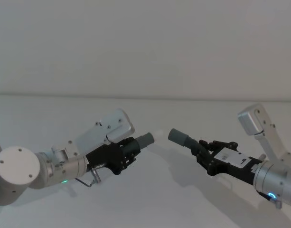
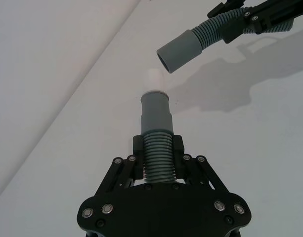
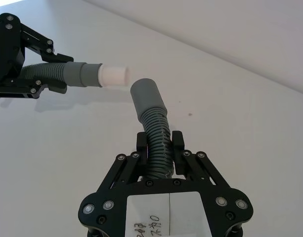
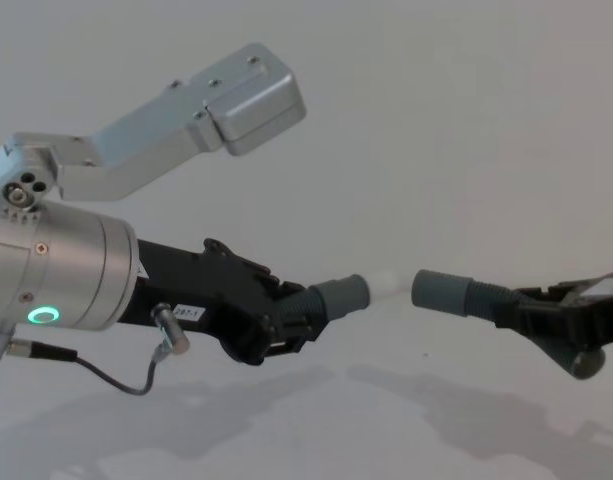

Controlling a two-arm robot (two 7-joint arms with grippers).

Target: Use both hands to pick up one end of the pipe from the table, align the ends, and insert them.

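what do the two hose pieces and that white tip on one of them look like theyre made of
Both hose pieces, in the left gripper and right gripper, look like matte grey plastic or rubber.
Left hose: ribbed body, smooth cuff.
Right hose: ribs bend in a curve, suggesting flexibility.
White tip: smooth, matte, probably plastic; hard to be sure.

Light is soft, even, fairly bright; no glare on the white surface (image 1: 150, 199). Shadows are faint and diffuse: soft grey patches under both arms in head and chest views, w/ a sharper one beside the right gripper (image 2: 240, 22) in left wrist view. Focus is good throughout. The white tip (image 3: 113, 75) nearly blends into the pale background.
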